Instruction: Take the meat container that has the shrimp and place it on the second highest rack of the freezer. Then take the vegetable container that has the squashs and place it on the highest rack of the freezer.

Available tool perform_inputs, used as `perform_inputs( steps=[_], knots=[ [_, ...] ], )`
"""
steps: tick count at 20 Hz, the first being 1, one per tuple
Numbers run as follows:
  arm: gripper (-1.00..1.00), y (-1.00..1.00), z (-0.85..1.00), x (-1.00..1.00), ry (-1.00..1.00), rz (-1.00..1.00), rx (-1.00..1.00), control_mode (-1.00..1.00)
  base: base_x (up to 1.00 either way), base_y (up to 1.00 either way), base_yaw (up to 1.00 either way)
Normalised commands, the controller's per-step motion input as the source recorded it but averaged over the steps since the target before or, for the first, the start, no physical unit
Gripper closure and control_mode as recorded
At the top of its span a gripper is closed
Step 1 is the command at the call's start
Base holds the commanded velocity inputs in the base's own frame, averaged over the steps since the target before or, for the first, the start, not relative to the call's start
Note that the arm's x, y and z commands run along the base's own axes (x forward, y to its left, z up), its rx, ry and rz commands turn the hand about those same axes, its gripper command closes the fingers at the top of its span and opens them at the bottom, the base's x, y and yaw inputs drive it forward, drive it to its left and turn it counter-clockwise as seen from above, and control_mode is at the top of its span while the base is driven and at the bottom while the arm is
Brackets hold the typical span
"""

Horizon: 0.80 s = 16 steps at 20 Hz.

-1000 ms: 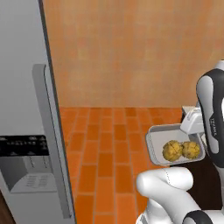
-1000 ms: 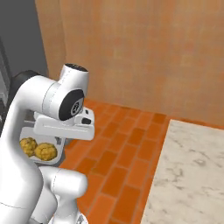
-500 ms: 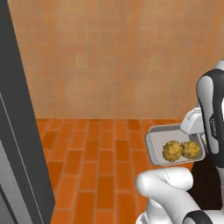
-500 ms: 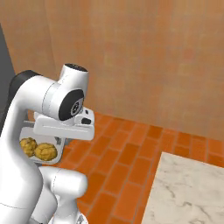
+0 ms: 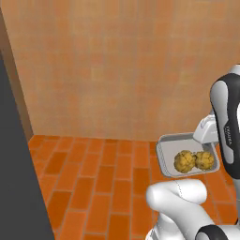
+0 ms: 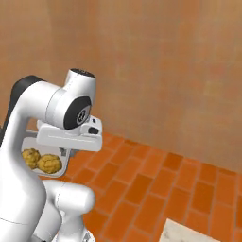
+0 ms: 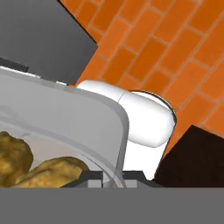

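The vegetable container (image 5: 187, 155) with its two yellow squashes (image 5: 194, 161) is carried in the air at the arm's side, clamped by its rim in the closed claw (image 7: 113, 177), whose tips are seen pinched on the rim edge in the hand view. The tray is held level, its long axis running roughly sideways across the left base view. A dark freezer panel (image 5: 18, 178) is seen at the far left of that view, well apart from the container, so the coming placement is judged to depend on a turn leftward.
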Motion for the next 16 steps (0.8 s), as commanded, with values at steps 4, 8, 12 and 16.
perform_inputs(
  steps=[4, 8, 12, 16],
  knots=[
    [1.00, 0.00, 0.00, 0.00, 0.00, 0.00, 0.00, 1.00, 0.12, -0.19, 0.63],
    [1.00, 0.00, 0.00, 0.00, 0.00, 0.00, 0.00, 1.00, 0.04, -0.24, 0.68],
    [1.00, 0.00, 0.00, 0.00, 0.00, 0.00, 0.00, 1.00, -0.01, -0.10, 0.57],
    [1.00, 0.00, 0.00, 0.00, 0.00, 0.00, 0.00, 1.00, 0.00, -0.34, 0.48]
  ],
)
